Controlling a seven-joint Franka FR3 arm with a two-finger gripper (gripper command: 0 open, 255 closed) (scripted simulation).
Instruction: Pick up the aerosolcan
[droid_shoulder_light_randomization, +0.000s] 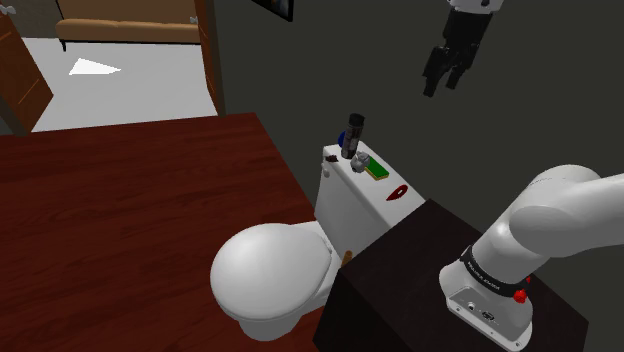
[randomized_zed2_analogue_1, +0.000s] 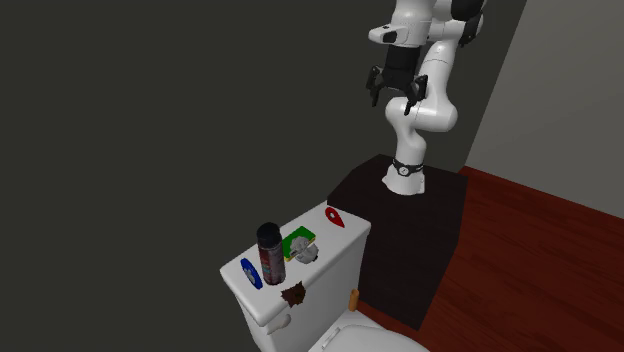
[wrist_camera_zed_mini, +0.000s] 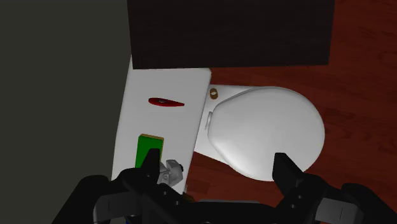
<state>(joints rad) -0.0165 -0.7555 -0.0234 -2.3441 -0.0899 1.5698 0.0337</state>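
Note:
The aerosol can (droid_shoulder_light_randomization: 354, 134) is a dark cylinder with a reddish label, standing upright on the white toilet tank lid (droid_shoulder_light_randomization: 375, 190), at the lid's far end from the stand; in the second exterior view the can (randomized_zed2_analogue_1: 268, 256) is near the lid's (randomized_zed2_analogue_1: 330, 245) front-left end. My black gripper (droid_shoulder_light_randomization: 447, 68) hangs high in the air, well above and to the shoulder view's right of the can, open and empty. In the second exterior view my gripper (randomized_zed2_analogue_1: 393, 88) is up near the arm's upper links. In the wrist view both fingers (wrist_camera_zed_mini: 148, 167) stand wide apart, the left above the tank lid (wrist_camera_zed_mini: 168, 86) and the right above the toilet bowl's edge.
On the lid lie a green sponge-like block (droid_shoulder_light_randomization: 377, 168), a crumpled grey object (droid_shoulder_light_randomization: 358, 161), a red flat piece (droid_shoulder_light_randomization: 398, 193), a blue disc (randomized_zed2_analogue_1: 250, 272) and a brown clump (randomized_zed2_analogue_1: 293, 295). The closed toilet bowl (droid_shoulder_light_randomization: 270, 275) is in front. The dark stand (droid_shoulder_light_randomization: 440, 290) abuts the tank. A grey wall is close behind.

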